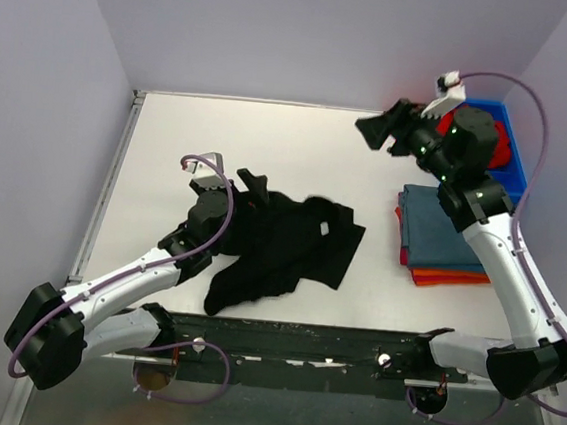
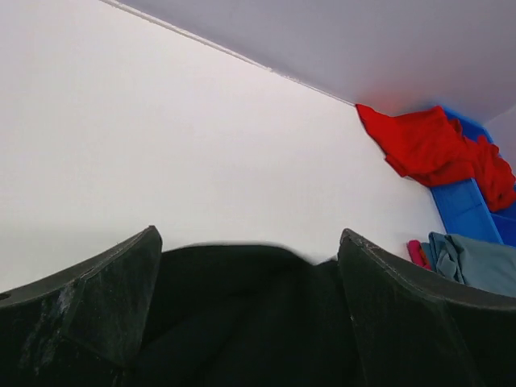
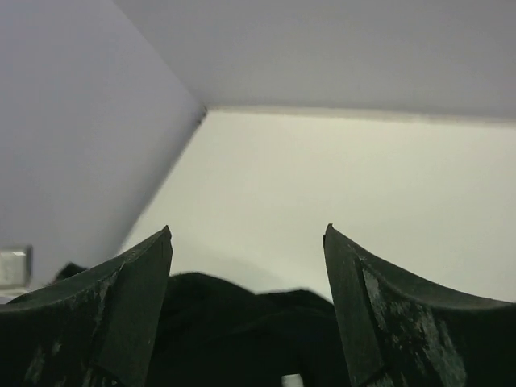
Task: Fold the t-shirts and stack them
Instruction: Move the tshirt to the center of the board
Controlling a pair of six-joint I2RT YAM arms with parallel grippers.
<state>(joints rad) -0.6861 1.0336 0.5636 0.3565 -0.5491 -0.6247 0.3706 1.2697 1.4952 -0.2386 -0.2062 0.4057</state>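
The black t-shirt [image 1: 286,243] lies crumpled on the table's near middle. My left gripper [image 1: 253,183] is open at its upper-left edge, with black cloth [image 2: 242,314] lying between the spread fingers [image 2: 121,282]. My right gripper [image 1: 377,131] is open and empty, raised above the table's far right. It looks down at the black t-shirt [image 3: 234,318] from afar. A folded stack [image 1: 442,238] lies at the right, with the slate-blue t-shirt on top and the orange t-shirt [image 1: 450,279] under it. The stack also shows in the left wrist view [image 2: 476,262]. The red t-shirt [image 1: 500,151] is bunched in the bin.
The blue plastic bin [image 1: 517,167] stands in the far right corner, against the walls. In the left wrist view the red t-shirt [image 2: 427,145] spills over the bin's [image 2: 463,210] rim. White walls enclose the table on the left, far and right sides.
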